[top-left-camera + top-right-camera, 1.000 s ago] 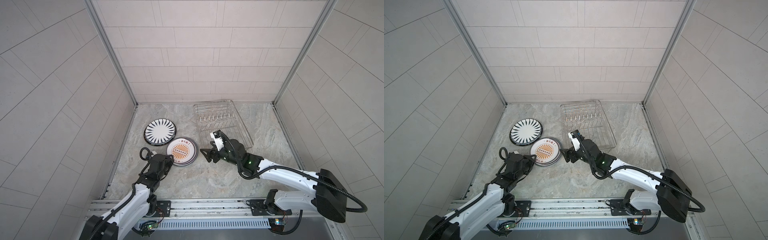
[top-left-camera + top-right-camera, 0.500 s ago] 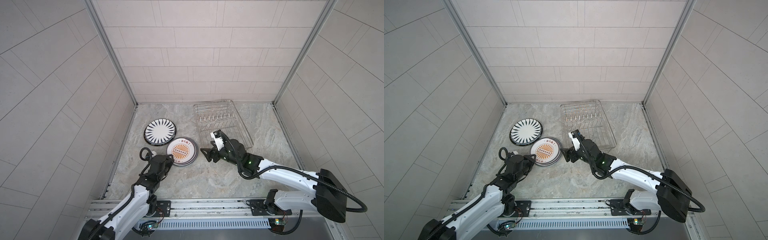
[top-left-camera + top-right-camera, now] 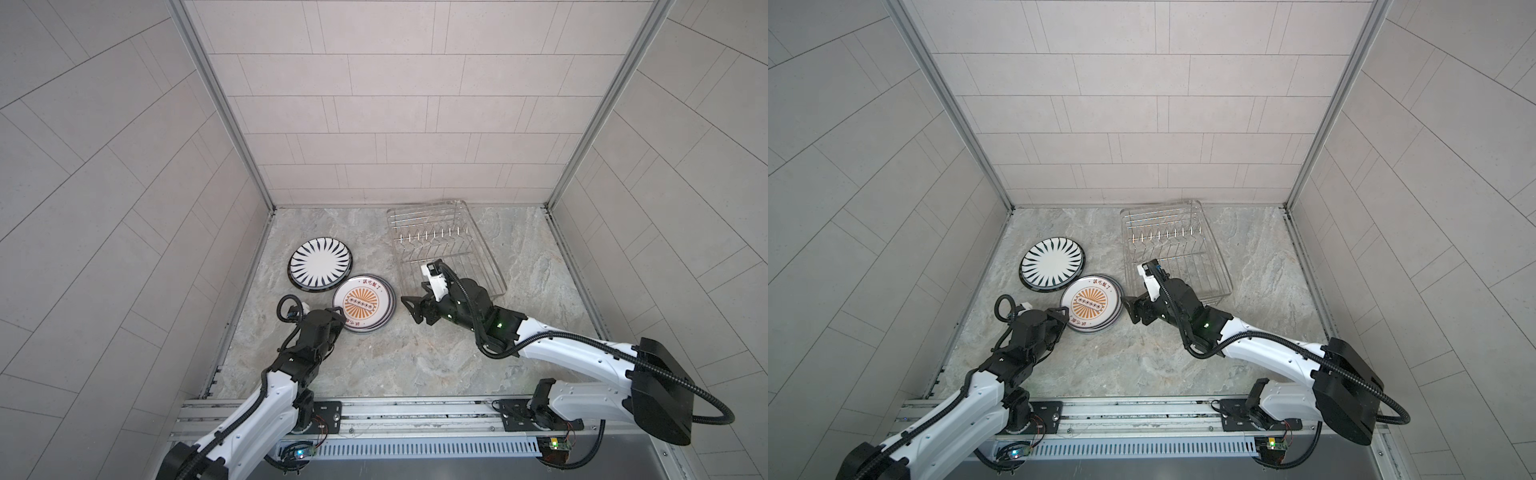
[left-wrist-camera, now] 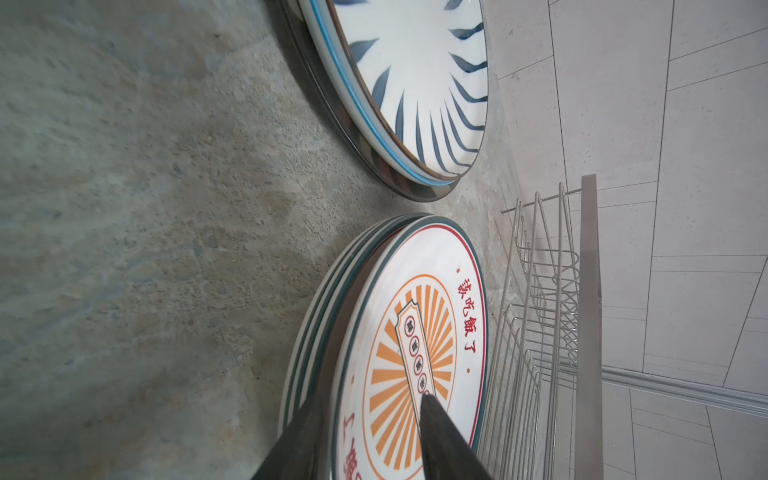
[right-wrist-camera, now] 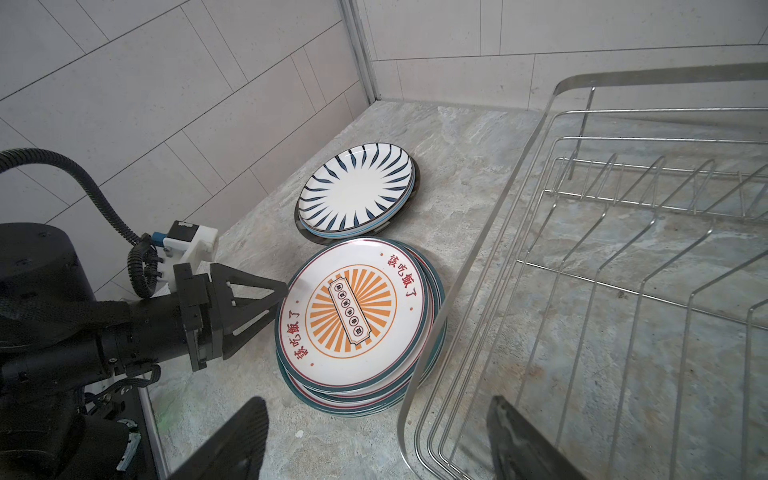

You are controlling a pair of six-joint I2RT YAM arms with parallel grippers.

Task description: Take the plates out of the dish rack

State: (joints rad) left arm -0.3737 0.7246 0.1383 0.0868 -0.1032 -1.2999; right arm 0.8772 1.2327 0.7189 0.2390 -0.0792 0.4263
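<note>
- Left gripper (image 5: pixel 279 299): low over the desk (image 3: pixel 415 361), left of middle. Its jaws are partly parted, with the tips at the near-left rim of the sunburst stack (image 3: pixel 363 303). No clamp on the rim shows.
- Striped plate (image 3: pixel 320 268): lies flat near the left edge on one darker plate, so that pile counts two. It is just beyond the stack, and their rims nearly touch.
- Sunburst stack: flat, straight ahead of the left jaws. I count about four plates by the rims, but the exact number is hard to tell.
- Right gripper (image 3: pixel 409 309): jaws wide and empty, just beside the stack's right rim at the rack's near-left corner.
- Rack (image 3: pixel 453 257): one, at the far edge right of middle, with its long axis running far to near. No plate stands in its prongs.
- Judgement: unloading looks done. The left arm is nearer the stack and needs only to back straight away from the rim.
</note>
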